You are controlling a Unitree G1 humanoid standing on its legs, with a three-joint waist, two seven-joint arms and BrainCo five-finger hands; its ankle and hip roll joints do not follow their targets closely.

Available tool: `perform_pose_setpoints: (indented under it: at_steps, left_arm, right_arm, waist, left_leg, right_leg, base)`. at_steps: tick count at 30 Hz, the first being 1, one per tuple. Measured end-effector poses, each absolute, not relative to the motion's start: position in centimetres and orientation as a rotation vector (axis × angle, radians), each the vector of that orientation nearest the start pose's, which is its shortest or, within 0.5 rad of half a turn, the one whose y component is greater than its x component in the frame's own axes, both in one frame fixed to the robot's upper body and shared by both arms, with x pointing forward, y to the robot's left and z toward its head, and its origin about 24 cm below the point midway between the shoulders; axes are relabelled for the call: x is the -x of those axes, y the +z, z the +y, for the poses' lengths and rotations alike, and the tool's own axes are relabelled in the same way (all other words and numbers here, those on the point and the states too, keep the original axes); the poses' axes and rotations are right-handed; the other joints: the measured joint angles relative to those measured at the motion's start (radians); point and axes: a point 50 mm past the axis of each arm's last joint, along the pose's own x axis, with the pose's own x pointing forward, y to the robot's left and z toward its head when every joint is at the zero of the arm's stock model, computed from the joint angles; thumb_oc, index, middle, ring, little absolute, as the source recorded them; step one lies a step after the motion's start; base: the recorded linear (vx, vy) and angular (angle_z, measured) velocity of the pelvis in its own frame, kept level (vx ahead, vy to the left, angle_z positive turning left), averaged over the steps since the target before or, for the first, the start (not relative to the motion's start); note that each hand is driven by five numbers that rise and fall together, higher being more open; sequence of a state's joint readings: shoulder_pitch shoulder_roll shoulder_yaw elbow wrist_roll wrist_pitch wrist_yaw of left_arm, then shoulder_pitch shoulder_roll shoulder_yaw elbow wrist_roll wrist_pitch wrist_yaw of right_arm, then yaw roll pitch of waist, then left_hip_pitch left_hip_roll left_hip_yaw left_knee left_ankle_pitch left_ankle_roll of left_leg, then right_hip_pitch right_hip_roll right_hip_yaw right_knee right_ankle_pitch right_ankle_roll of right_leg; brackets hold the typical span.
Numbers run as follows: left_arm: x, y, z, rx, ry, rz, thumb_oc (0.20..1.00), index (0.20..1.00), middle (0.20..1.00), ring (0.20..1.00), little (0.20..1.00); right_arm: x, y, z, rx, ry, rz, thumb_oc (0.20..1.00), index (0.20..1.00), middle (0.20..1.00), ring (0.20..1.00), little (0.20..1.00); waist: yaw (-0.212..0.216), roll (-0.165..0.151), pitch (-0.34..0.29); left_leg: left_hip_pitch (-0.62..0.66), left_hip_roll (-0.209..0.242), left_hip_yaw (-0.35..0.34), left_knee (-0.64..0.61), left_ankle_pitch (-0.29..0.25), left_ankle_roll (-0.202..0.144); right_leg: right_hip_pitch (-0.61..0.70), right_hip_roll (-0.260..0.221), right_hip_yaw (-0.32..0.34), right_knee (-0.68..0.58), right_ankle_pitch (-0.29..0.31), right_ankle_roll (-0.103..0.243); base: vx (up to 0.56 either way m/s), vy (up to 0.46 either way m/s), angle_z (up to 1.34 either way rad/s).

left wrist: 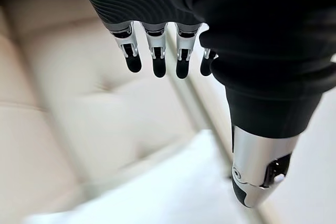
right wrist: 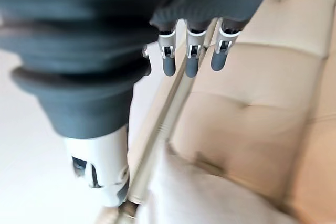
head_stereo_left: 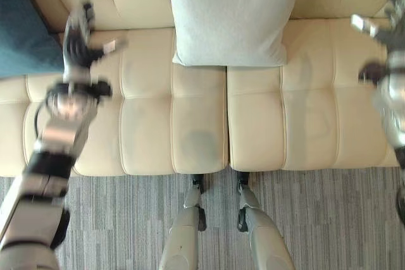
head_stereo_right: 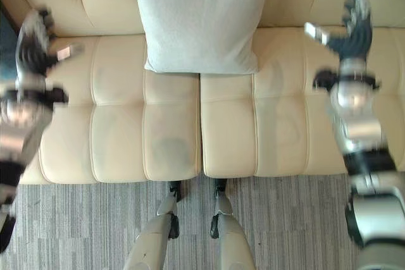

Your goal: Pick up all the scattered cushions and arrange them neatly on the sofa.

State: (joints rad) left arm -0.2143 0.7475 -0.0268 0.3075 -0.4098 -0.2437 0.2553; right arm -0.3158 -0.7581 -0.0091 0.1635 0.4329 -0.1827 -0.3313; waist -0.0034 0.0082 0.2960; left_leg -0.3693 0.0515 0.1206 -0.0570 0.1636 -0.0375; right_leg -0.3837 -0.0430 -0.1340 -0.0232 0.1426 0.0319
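A pale grey cushion (head_stereo_left: 231,14) is propped against the sofa (head_stereo_left: 152,118) backrest, midway between left hand (head_stereo_left: 79,36) and right hand (head_stereo_right: 354,26), both spread and empty.

Two silver-grey robot arms reach forward, spread wide apart, one at each side of the scene. The left hand (head_stereo_left: 77,41) is raised with its fingers (left wrist: 157,59) straight and close together in a row, the thumb (left wrist: 260,169) standing apart to the side, holding nothing. The right hand (head_stereo_right: 354,30) mirrors it: fingers (right wrist: 191,59) extended, thumb (right wrist: 100,169) apart, nothing in its grasp. Both forearms angle inward from the lower corners, with dark ribbed covers over the wrists and the backs of the hands.
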Motion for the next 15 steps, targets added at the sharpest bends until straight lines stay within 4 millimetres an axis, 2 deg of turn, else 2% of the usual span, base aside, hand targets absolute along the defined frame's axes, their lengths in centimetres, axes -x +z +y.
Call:
perform_pose_setpoints:
  at_steps: [1, 2, 4, 7, 8, 9, 10, 12, 15]
  left_arm:
    - [-22.7, 3.3, 30.5, -0.219, 0.368, 0.086, 1.0, 1.0, 1.0, 1.0, 1.0]
    - [-20.5, 0.6, 30.0, -0.218, 0.351, 0.194, 1.0, 1.0, 1.0, 1.0, 1.0]
    - [-17.4, -2.4, 29.9, -0.235, 0.335, 0.34, 1.0, 1.0, 1.0, 1.0, 1.0]
    - [-15.3, -5.0, 30.8, -0.249, 0.355, 0.489, 1.0, 1.0, 1.0, 1.0, 1.0]
    - [-14.4, -6.1, 31.1, -0.243, 0.368, 0.55, 1.0, 1.0, 1.0, 1.0, 1.0]
    - [-12.0, -8.8, 31.1, -0.247, 0.377, 0.705, 1.0, 1.0, 1.0, 1.0, 1.0]
    - [-10.8, -10.0, 30.9, -0.252, 0.369, 0.79, 1.0, 1.0, 1.0, 1.0, 1.0]
    - [-8.9, -11.7, 29.9, -0.255, 0.329, 0.916, 1.0, 1.0, 1.0, 1.0, 1.0]
    - [-8.4, -12.9, 28.9, -0.278, 0.27, 0.987, 1.0, 1.0, 1.0, 1.0, 1.0]
  right_arm:
    - [-25.8, 10.9, -29.2, 0.271, -0.318, -0.206, 1.0, 1.0, 1.0, 1.0, 1.0]
    - [-24.5, 8.3, -29.9, 0.295, -0.325, -0.098, 1.0, 1.0, 1.0, 1.0, 1.0]
    - [-22.6, 4.9, -30.6, 0.285, -0.361, 0.033, 1.0, 1.0, 1.0, 1.0, 1.0]
    - [-20.6, 1.2, -31.4, 0.326, -0.347, 0.21, 1.0, 1.0, 1.0, 1.0, 1.0]
    - [-19.9, -0.7, -31.4, 0.322, -0.348, 0.289, 1.0, 1.0, 1.0, 1.0, 1.0]
    - [-18.1, -4.4, -31.0, 0.317, -0.332, 0.461, 1.0, 1.0, 1.0, 1.0, 1.0]
    - [-17.2, -5.7, -30.7, 0.317, -0.321, 0.535, 1.0, 1.0, 1.0, 1.0, 1.0]
    - [-16.0, -7.4, -30.2, 0.336, -0.277, 0.633, 1.0, 1.0, 1.0, 1.0, 1.0]
    - [-15.1, -8.8, -30.0, 0.363, -0.249, 0.715, 1.0, 1.0, 1.0, 1.0, 1.0]
  waist:
    - [-0.012, 0.0, -0.026]
    - [-0.012, 0.004, -0.055]
    - [-0.012, -0.004, -0.086]
    - [-0.009, -0.009, -0.114]
    - [-0.01, -0.01, -0.121]
    - [-0.014, -0.003, -0.162]
    - [-0.015, 0.002, -0.18]
    - [-0.019, 0.016, -0.211]
    - [-0.023, 0.022, -0.218]
  left_leg:
    - [0.084, -0.002, -0.003, -0.005, -0.019, -0.006]
    - [0.101, 0.005, -0.003, -0.013, -0.041, -0.013]
    - [0.125, 0.013, -0.004, -0.023, -0.055, -0.018]
    - [0.142, 0.014, -0.002, -0.023, -0.054, -0.018]
    - [0.168, 0.014, 0.0, -0.023, -0.055, -0.017]
    - [0.208, 0.01, 0.007, -0.023, -0.064, -0.008]
    - [0.221, 0.008, 0.015, -0.023, -0.068, -0.005]
    - [0.235, 0.004, 0.027, -0.029, -0.076, 0.004]
    - [0.262, -0.002, 0.031, -0.03, -0.075, 0.004]
  right_leg:
    - [0.077, -0.006, 0.003, 0.019, -0.047, 0.01]
    - [0.092, 0.002, 0.004, 0.008, -0.055, 0.01]
    - [0.109, 0.01, 0.003, 0.01, -0.059, 0.009]
    - [0.133, 0.01, 0.005, -0.005, -0.055, 0.008]
    - [0.159, 0.01, 0.008, -0.012, -0.053, 0.01]
    - [0.203, 0.008, 0.019, -0.036, -0.054, 0.008]
    - [0.21, 0.007, 0.025, -0.04, -0.053, 0.009]
    - [0.228, 0.001, 0.026, -0.048, -0.05, 0.014]
    - [0.26, -0.003, 0.027, -0.064, -0.03, 0.027]
  base:
    - [0.15, 0.011, -0.07]
    - [0.11, 0.013, -0.01]
    - [0.07, 0.014, -0.04]
    - [0.05, 0.035, -0.04]
    - [-0.01, 0.06, -0.16]
    - [-0.01, 0.048, -0.22]
    - [-0.01, 0.049, -0.24]
    - [-0.01, 0.044, -0.15]
    - [-0.03, 0.08, -0.05]
